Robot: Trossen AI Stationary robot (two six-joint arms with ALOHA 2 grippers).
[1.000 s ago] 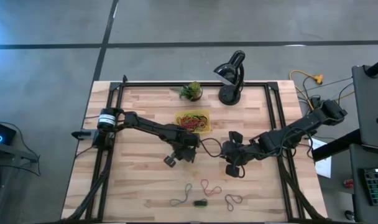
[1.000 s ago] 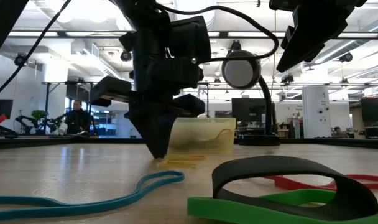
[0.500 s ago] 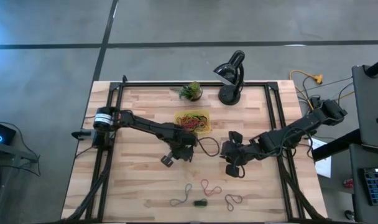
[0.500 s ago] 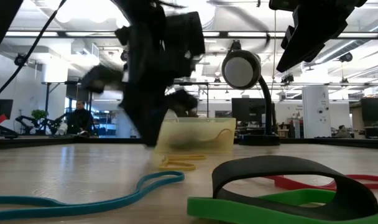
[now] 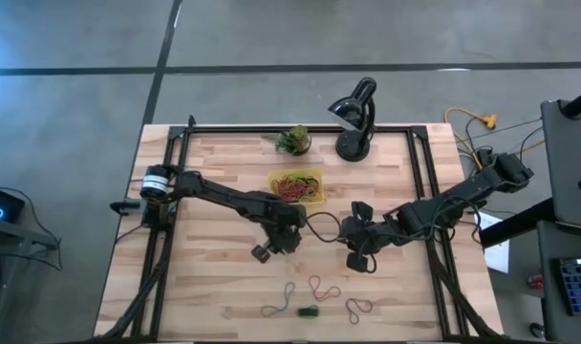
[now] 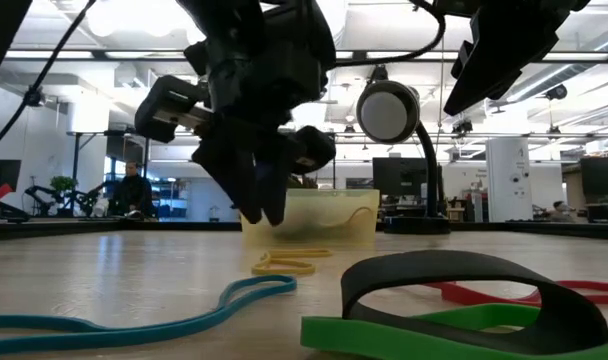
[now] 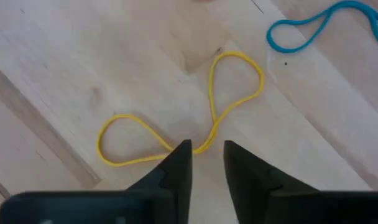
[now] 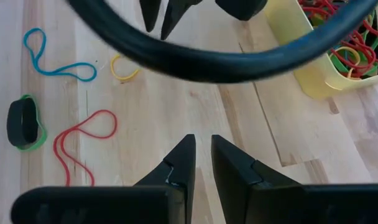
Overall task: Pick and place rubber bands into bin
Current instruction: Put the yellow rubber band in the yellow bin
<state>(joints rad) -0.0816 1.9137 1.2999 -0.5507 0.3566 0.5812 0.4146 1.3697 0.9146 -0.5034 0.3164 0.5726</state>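
- Left wrist view: left gripper [image 7: 206, 155] hangs over the table [image 7: 64, 68] with fingers parted a little, holding nothing, straddling the pinched middle of the yellow band [image 7: 195, 124].
- Yellow band: lies flat in a figure-eight on the wood, just short of the bin [image 5: 311, 176], which already holds red and green bands.
- Handling: likely light, soft, limp, hugging the surface. Best hold is the crossing, where two strands meet.
- Right gripper [image 8: 200, 163] waits nearby, fingers nearly together, empty.
- Blue band [image 7: 319, 28] lies near.
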